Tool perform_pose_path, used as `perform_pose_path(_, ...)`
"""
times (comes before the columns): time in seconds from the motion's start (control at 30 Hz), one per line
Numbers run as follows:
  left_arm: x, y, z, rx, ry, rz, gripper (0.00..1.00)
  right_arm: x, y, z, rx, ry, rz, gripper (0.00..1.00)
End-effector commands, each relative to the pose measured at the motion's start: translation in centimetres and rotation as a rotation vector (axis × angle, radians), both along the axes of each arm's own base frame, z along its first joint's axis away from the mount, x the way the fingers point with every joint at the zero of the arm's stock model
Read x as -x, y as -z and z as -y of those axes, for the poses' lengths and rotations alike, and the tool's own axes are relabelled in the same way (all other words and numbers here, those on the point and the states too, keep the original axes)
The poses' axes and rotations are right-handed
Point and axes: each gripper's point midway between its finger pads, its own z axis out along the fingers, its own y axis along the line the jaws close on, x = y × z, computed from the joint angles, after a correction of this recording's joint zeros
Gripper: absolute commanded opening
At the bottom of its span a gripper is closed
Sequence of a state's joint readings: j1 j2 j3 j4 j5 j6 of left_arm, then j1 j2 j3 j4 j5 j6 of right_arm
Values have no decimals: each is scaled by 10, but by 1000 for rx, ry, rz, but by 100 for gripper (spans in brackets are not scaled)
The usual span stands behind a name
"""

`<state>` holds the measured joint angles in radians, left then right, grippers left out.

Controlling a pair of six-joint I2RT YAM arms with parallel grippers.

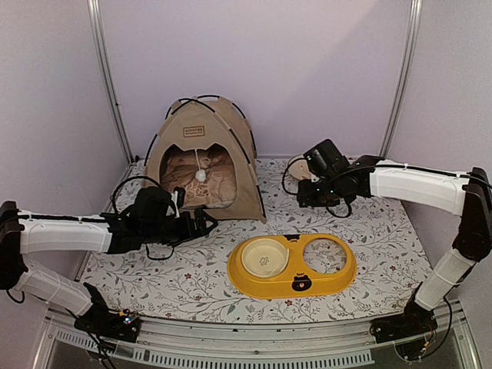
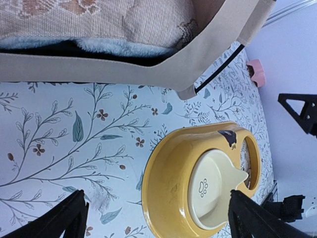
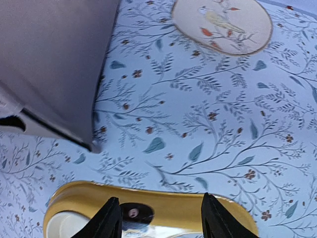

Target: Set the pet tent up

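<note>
The pet tent point(image 1: 204, 146) stands upright at the back left of the table, beige with black poles, a brown label patch and a white pom-pom point(image 1: 201, 175) hanging in its arched doorway. A patterned cushion lies inside. My left gripper point(image 1: 206, 223) hovers just in front of the tent's right front corner, open and empty. In the left wrist view the tent's hem point(image 2: 124, 64) runs across the top, and the left gripper point(image 2: 158, 225) spreads wide over the mat. My right gripper point(image 1: 307, 198) hangs right of the tent, open and empty. The right wrist view shows the tent wall point(image 3: 54, 59) at upper left and the right gripper point(image 3: 161, 220).
A yellow two-hole bowl tray point(image 1: 292, 286) lies at the front centre with a cream bowl point(image 1: 264, 256) in its left hole. It also shows as the tray point(image 2: 168, 183) and the tray point(image 3: 198, 210). A round bird-print disc point(image 3: 223, 20) lies behind the right gripper. A floral mat covers the table.
</note>
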<state>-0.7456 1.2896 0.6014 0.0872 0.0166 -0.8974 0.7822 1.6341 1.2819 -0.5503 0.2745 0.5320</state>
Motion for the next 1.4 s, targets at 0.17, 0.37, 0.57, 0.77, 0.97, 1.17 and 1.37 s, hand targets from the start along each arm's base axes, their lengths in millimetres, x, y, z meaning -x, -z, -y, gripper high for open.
perform_pose_path(0.17, 2, -13, 9, 32, 68, 32, 100, -85, -5, 138, 36, 290, 88, 64)
perform_pose_path(0.37, 7, -18, 7, 44, 81, 50, 99, -130, 4, 206, -1, 436, 111, 71)
perform_pose_path(0.57, 11, -22, 6, 62, 90, 61, 100, -170, 1, 294, 6, 625, 158, 79)
perform_pose_path(0.77, 13, -26, 1, 57, 88, 78, 99, -208, 10, 362, -20, 737, 166, 84)
perform_pose_path(0.97, 13, -33, 0, 58, 90, 95, 100, -217, 32, 412, -28, 826, 121, 90)
perform_pose_path(1.17, 13, -33, 0, 52, 98, 101, 99, -203, 51, 435, -27, 912, 82, 99)
perform_pose_path(1.37, 12, -33, 1, 49, 108, 105, 100, -197, 75, 437, -55, 904, 54, 99)
